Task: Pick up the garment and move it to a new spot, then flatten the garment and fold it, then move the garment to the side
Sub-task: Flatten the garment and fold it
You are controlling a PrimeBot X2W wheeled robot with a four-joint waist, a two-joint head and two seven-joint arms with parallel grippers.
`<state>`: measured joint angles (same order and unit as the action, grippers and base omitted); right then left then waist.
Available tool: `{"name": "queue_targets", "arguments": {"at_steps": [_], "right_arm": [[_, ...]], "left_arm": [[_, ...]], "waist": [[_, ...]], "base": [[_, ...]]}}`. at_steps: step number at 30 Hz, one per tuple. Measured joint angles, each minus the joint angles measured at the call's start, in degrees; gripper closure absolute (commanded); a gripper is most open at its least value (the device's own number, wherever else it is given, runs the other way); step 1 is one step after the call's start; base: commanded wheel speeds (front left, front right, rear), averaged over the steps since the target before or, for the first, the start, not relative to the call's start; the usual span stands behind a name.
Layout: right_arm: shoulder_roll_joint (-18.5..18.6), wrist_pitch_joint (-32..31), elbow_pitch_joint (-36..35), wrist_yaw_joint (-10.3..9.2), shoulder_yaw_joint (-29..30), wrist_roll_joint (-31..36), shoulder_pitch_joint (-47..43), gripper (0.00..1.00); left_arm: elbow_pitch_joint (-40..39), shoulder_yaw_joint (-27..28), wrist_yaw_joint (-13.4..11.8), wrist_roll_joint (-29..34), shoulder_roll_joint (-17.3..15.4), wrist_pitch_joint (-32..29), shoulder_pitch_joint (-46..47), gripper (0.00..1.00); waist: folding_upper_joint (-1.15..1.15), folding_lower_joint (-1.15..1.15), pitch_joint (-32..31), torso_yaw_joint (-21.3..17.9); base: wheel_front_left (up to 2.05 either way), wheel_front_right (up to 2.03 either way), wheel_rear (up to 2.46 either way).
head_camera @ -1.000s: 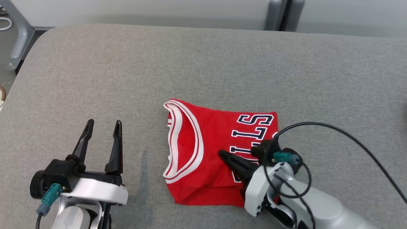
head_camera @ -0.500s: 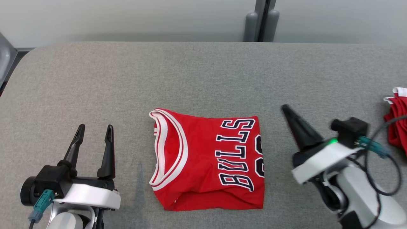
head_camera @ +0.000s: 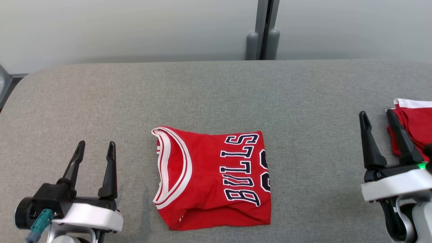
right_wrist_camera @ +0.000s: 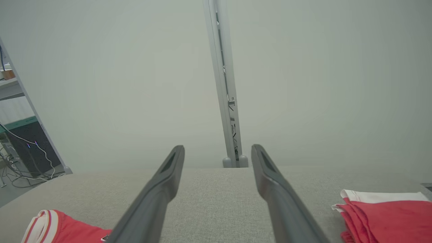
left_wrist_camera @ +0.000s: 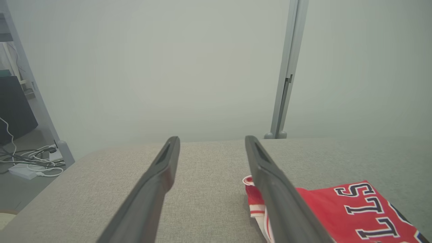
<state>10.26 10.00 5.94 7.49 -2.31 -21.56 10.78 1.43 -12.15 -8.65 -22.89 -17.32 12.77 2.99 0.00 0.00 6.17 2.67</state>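
The garment [head_camera: 209, 177] is a red jersey with white-and-red trim and dark lettering, folded into a square in the middle of the grey padded table [head_camera: 216, 94]. Its corner shows at the lower right of the left wrist view as garment [left_wrist_camera: 354, 212], and at the lower left of the right wrist view as garment [right_wrist_camera: 57, 229]. My left gripper [head_camera: 95, 148] stands open to the jersey's left, nothing between its fingers. My right gripper [head_camera: 377, 116] stands open well to the jersey's right, empty. Both hover apart from the cloth.
Another red cloth with a white edge [head_camera: 415, 125] lies at the table's right edge, just beside my right gripper, also seen as the red cloth [right_wrist_camera: 384, 216]. A grey wall with a vertical post [head_camera: 262, 30] stands behind the table. Cables lie on the floor [left_wrist_camera: 30, 162].
My right gripper lifted off the jersey, swung right to the table's right side and opened. The camera also shifted, bringing the red cloth at the right into view. The left gripper stayed put.
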Motion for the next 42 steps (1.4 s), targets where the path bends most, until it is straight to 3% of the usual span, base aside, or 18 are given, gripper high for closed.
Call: {"name": "queue_targets", "arguments": {"at_steps": [18, 42], "right_arm": [[-2.5, -8.7, -10.3, 0.0, 4.5, 4.4, -12.4, 0.0], [-3.7, -12.2, -12.5, 0.0, 6.1, 6.6, -16.9, 0.0]], "left_arm": [[-3.0, -0.2, -1.7, -0.4, -2.1, -2.8, -6.8, 0.0], [-3.5, -0.5, -3.2, -0.8, -3.3, -4.0, -9.8, 0.0]], "waist": [[0.0, 0.0, -7.5, -1.4], [0.0, 0.0, -9.5, -2.3]], "base": [[0.0, 0.0, 0.0], [0.0, 0.0, 0.0]]}}
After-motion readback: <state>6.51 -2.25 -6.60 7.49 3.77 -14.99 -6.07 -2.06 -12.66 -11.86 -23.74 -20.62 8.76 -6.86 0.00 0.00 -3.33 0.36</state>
